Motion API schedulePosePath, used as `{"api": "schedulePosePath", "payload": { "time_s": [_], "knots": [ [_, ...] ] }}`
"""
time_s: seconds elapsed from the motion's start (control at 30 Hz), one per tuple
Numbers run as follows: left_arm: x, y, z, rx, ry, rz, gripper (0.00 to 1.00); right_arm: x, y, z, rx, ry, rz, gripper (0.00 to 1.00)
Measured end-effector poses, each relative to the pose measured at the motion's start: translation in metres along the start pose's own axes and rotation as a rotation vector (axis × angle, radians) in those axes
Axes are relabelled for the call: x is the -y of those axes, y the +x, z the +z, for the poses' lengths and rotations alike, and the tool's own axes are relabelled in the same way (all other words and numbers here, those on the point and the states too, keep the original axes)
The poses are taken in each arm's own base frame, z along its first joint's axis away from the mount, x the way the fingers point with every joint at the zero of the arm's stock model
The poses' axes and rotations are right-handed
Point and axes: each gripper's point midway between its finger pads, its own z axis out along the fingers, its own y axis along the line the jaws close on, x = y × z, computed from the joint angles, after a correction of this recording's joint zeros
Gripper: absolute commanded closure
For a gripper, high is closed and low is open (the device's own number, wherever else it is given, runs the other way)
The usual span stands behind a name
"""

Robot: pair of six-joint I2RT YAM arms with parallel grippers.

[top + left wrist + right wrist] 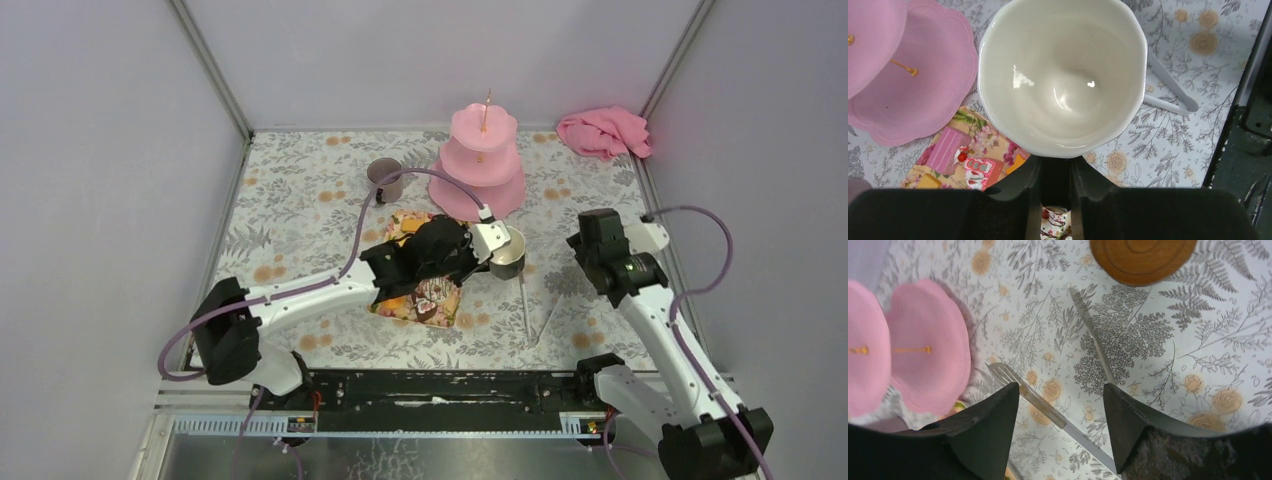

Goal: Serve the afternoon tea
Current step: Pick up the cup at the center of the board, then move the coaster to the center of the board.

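Observation:
My left gripper is shut on the dark handle of a mug with a white inside. The mug is upright, just right of the floral tray and in front of the pink three-tier stand. It fills the left wrist view, with the gripper below it and the stand at left. I cannot tell whether the mug rests on the table. A second, grey mug stands left of the stand. Toy cakes lie on the tray, partly under my left arm, and show in the left wrist view. My right gripper is open and empty above the table; in the right wrist view it hangs over a fork.
The floral tray lies at centre. A fork and a knife lie right of it; both show in the right wrist view, the fork and the knife. A wooden coaster lies beyond them. A pink cloth sits at back right.

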Motion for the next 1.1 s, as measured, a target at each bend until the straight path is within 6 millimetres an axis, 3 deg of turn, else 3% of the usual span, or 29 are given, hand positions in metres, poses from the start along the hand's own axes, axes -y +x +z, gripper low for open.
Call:
{"api": "schedulePosePath", "payload": {
  "time_s": [0.17,0.4,0.5,0.67,0.83,1.0,1.1],
  "knots": [
    [-0.001,-0.018,-0.012,0.063,-0.006,-0.012,1.00,0.023,-0.002,0.005,0.011,0.008,0.219,0.28],
    [0.001,-0.030,-0.017,0.114,0.002,-0.029,1.00,0.054,0.026,0.027,-0.036,0.090,0.407,0.28],
    [0.002,-0.030,-0.017,0.114,0.009,-0.028,1.00,0.057,0.025,0.031,-0.025,0.107,0.450,0.28],
    [0.002,-0.031,-0.018,0.115,0.009,-0.019,1.00,0.055,0.001,0.042,0.024,0.148,0.505,0.29],
    [0.001,-0.031,-0.020,0.115,0.008,-0.009,1.00,0.063,-0.040,0.063,0.093,0.216,0.561,0.33],
    [0.000,-0.037,-0.025,0.133,0.005,-0.003,1.00,0.093,-0.075,0.090,0.133,0.319,0.629,0.34],
    [0.000,-0.042,-0.030,0.150,0.003,-0.002,1.00,0.109,-0.082,0.105,0.127,0.372,0.646,0.34]
  ]
}}
